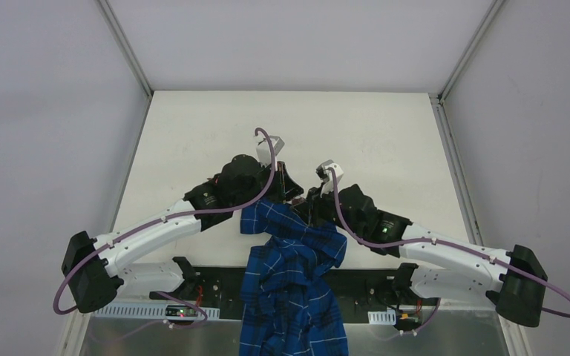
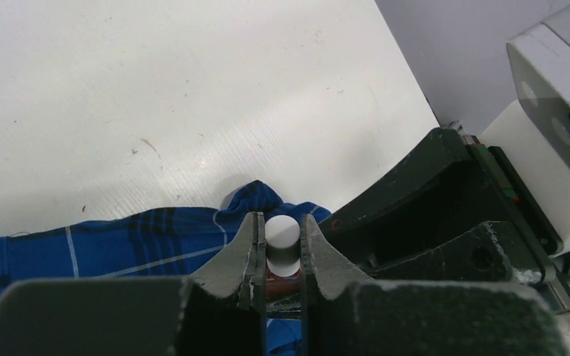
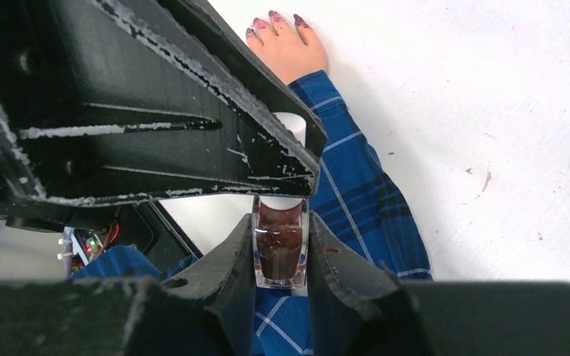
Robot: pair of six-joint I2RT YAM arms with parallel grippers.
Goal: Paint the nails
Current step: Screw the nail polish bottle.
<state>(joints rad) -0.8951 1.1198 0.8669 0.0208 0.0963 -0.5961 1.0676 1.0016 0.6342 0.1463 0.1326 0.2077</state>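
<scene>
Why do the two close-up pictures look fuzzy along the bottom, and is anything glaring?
Left wrist view: the left pincer blurs toward its base, the white cap is sharper, and there is a faint sheen on the table. Right wrist view: the same blur below the right pincer, small highlights on the polish bottle, nails fairly sharp. Top view: soft, even light, no harsh shadows.

Overhead overview; close wrist views, shared bottle (image 2: 283, 231) (image 3: 280, 248)

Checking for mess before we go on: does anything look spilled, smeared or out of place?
No spill: the bottle sits in the right gripper, the left gripper shut on its cap. Small brownish marks fleck the table, and polish on the nails looks patchy.
</scene>
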